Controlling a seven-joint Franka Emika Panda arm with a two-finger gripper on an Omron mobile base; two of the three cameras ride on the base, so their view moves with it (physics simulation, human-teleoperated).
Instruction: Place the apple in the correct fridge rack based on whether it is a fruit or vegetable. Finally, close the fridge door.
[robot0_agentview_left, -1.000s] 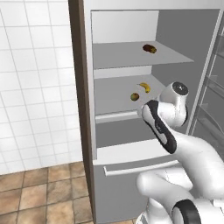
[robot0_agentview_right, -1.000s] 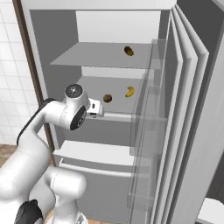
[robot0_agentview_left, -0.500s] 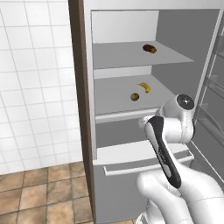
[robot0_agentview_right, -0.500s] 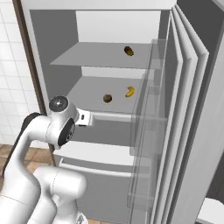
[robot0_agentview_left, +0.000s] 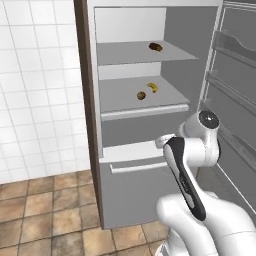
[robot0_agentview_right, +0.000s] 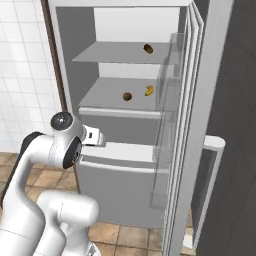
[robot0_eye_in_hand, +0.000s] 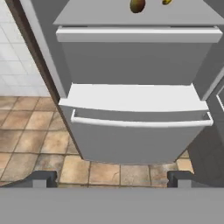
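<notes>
The end effector (robot0_eye_in_hand: 112, 177) hangs released and empty in front of the fridge, its two dark fingertips (robot0_eye_in_hand: 43, 178) well apart at the bottom of the hand view, facing the drawer front (robot0_eye_in_hand: 138, 142) with its horizontal handle. The apple (robot0_agentview_left: 141, 95) sits above and beyond the end effector on the fridge rack (robot0_agentview_left: 145, 111), just beside the yellow curved fruit (robot0_agentview_left: 152, 87) and apart from it. Higher up, the dark oblong item (robot0_agentview_left: 155, 47) lies on the upper shelf (robot0_agentview_left: 135, 52). The apple being down with fruit as its neighbour, placing looks done by my judgement.

What remains is the fridge door (robot0_agentview_right: 197, 130), which stands wide open off to the right of the end effector, its rail shelves facing inward.

Risks from here:
- The arm sits low between cabinet and door; swinging the door with the arm in the opening would trap an elbow or link
- A push near the hinge side would give poor leverage, leaving the door ajar
- A hard slam could roll the round apple along the rack
</notes>
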